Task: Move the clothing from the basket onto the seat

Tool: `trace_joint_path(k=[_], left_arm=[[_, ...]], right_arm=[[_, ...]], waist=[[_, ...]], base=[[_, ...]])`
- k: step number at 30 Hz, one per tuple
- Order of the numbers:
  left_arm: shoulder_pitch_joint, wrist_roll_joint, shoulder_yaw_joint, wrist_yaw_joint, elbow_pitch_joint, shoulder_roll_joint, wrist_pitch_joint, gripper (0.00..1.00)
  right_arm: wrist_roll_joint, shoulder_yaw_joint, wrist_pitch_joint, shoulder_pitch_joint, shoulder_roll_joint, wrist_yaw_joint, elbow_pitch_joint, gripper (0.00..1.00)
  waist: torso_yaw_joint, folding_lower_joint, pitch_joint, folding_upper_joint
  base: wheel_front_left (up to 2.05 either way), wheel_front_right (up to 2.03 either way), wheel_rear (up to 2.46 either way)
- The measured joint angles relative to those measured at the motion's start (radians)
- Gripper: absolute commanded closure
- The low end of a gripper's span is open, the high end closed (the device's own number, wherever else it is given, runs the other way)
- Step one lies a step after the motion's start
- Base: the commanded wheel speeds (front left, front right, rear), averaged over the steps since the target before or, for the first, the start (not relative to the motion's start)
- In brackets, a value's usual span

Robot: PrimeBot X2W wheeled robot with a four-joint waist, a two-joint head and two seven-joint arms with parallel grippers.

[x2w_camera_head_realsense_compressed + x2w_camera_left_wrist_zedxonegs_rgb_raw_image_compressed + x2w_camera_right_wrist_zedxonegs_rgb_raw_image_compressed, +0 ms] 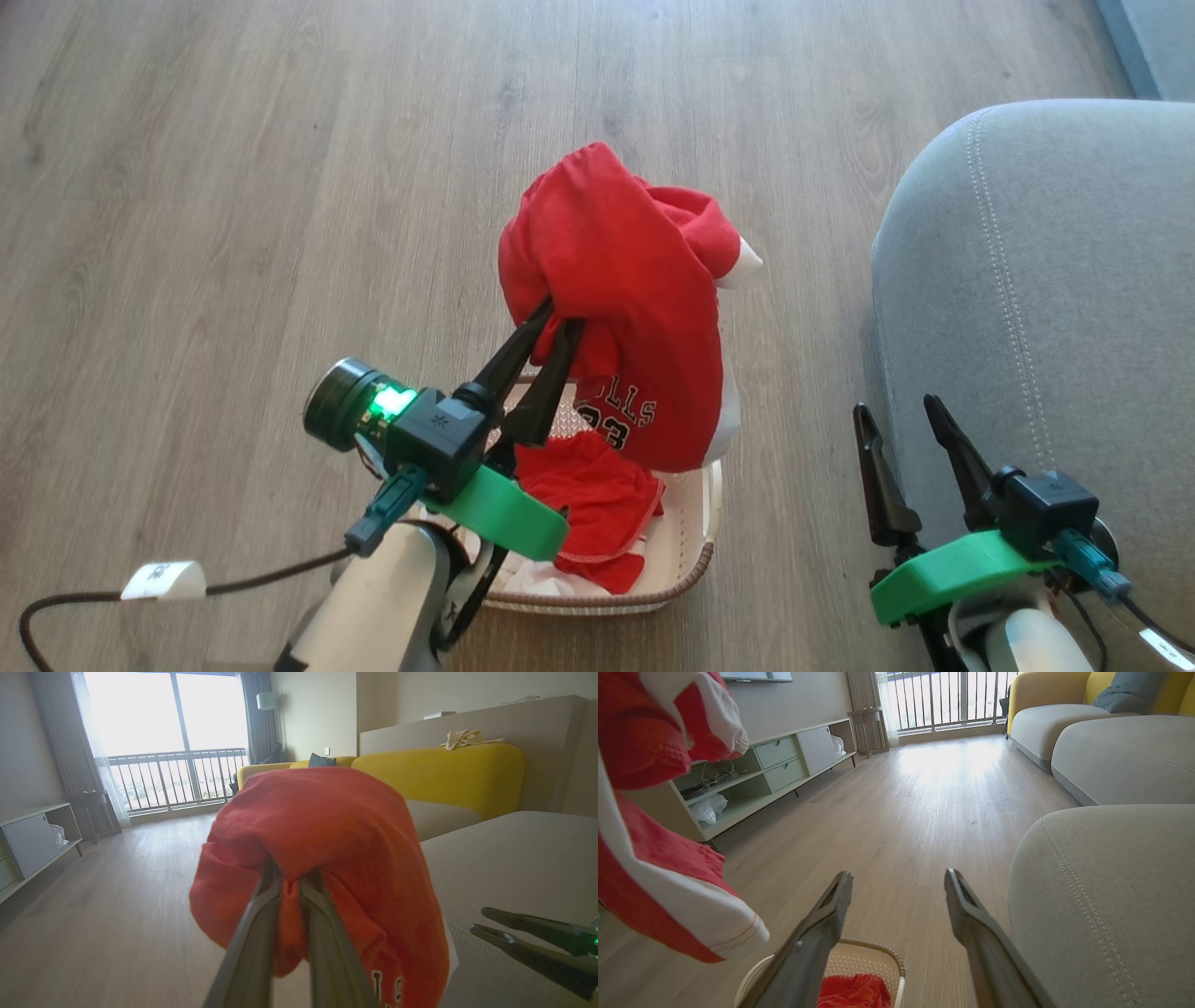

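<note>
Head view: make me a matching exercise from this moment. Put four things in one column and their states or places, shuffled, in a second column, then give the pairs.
Things
1. left gripper
2. right gripper
3. red jersey
4. basket

States or places
A. stands on the wooden floor with another red garment inside
B. jaws wide apart, holding nothing
C. hangs in the air above the basket
D. shut on the red jersey

Pairs: 1-D, 2-B, 3-C, 4-A
</note>
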Motion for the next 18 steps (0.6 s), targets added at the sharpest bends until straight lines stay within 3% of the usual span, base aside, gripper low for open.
trace_joint_path(k=[8, 18], left_arm=[[0.0, 0.0, -0.002, 0.0, 0.0, 0.0, 0.0, 1.0], [0.0, 0.0, 0.002, 0.0, 0.009, 0.0, 0.0, 1.0]], right_arm=[[-0.018, 0.087, 0.0, 0.0, -0.011, 0.0, -0.063, 0.0], [-0.018, 0.376, 0.0, -0.008, -0.234, 0.0, -0.249, 0.0]], waist=[[-0.007, 0.0, 0.002, 0.0], [-0.009, 0.0, 0.006, 0.0]], base=[[0.0, 0.0, 0.0], [0.0, 0.0, 0.0]])
